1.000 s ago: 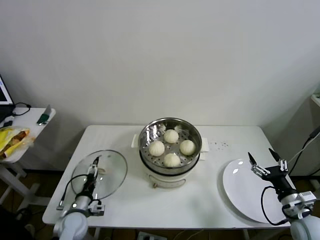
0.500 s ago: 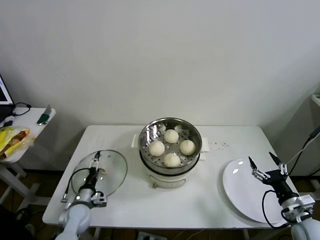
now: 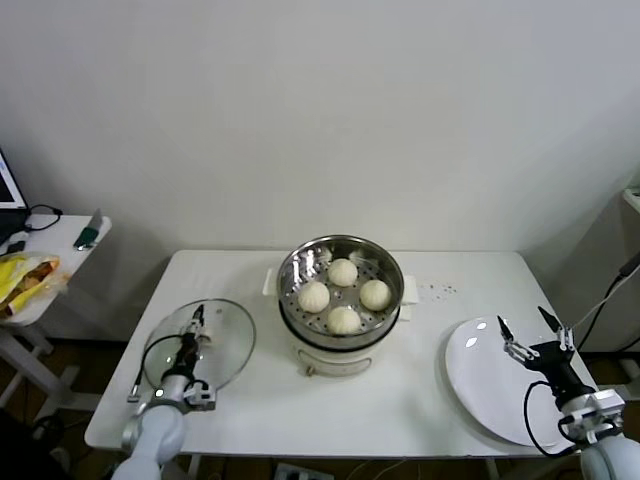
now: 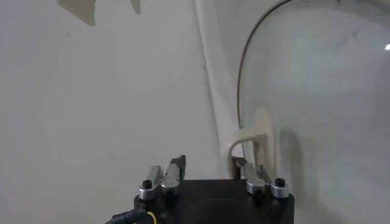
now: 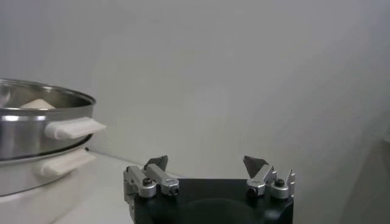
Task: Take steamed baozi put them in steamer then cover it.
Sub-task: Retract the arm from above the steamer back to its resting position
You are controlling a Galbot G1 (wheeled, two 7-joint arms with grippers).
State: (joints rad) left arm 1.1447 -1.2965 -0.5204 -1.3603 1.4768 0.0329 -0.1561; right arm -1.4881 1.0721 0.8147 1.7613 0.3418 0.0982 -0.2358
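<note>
I see the steamer (image 3: 341,290) in the middle of the white table (image 3: 250,400), toward the far side, sitting on its white cooker base (image 3: 330,358). All four baozi (image 3: 343,272) are already inside it, lying on the perforated floor: one far, one left, one right and one near. They are close together, but I cannot tell if they touch. The steamer has no cover on it yet.

The cover (image 3: 218,340) lies flat on the table at the left of the steamer, a little apart from it, near the left edge of the table. Its cream handle (image 4: 259,131) stands up in the middle of the glass.

My left gripper (image 3: 192,325) is over the cover, at the handle. In the left wrist view its jaws are apart, and the handle is just in front of one finger (image 4: 242,165). I cannot tell if that finger already touches the handle. The jaws are not closed on it.

My right gripper (image 3: 532,330) is at the right side of the table, above the white plate (image 3: 480,380). Its jaws are wide apart and hold nothing. In the right wrist view I see the steamer (image 5: 36,131) well apart from it, with a bit of one baozi (image 5: 38,104) showing over the rim.

At the far left stands a small side table (image 3: 60,250) with a yellow bag (image 3: 25,275) on it.
</note>
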